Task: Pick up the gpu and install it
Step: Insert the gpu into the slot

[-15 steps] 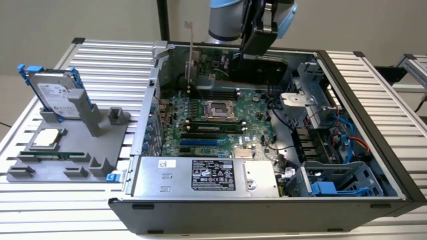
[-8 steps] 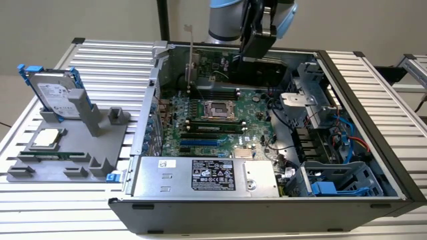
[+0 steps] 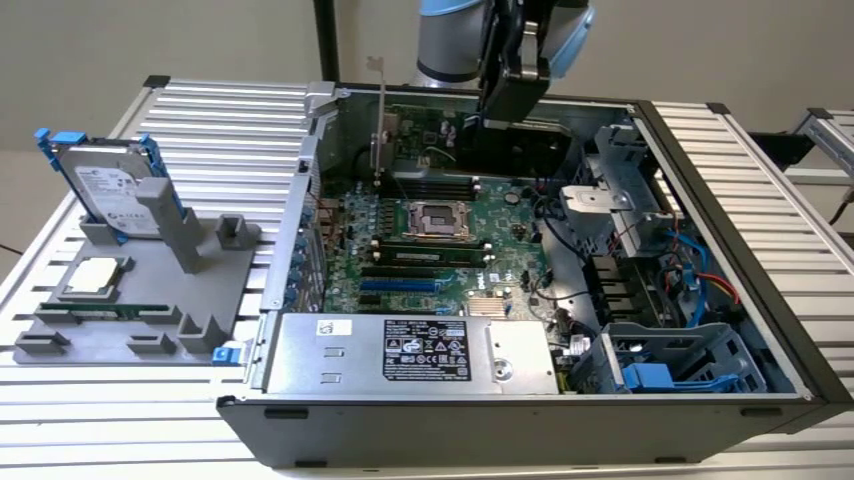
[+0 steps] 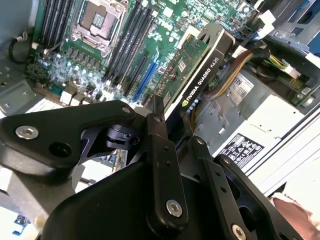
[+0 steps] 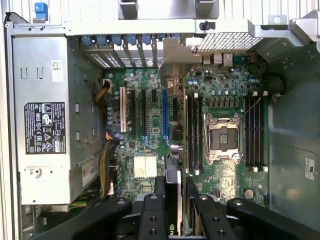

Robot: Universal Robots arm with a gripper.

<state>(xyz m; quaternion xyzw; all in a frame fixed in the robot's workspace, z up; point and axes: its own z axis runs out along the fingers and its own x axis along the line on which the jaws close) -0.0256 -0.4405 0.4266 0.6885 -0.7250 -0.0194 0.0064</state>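
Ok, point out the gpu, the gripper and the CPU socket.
gpu point(image 4: 189, 62), second wrist view, on its green board face.
gripper point(image 5: 175, 189), first wrist view, midway between its fingertips, which clamp the gpu.
CPU socket point(image 5: 222, 139), first wrist view, on its open centre.

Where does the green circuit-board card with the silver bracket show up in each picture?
Exterior view: green circuit-board card, held upright above the open case's far side.
Second wrist view: clamped in the gripper, jutting over the motherboard.
First wrist view: edge-on beside the blue slot.
Shared landmark: square silver processor socket.
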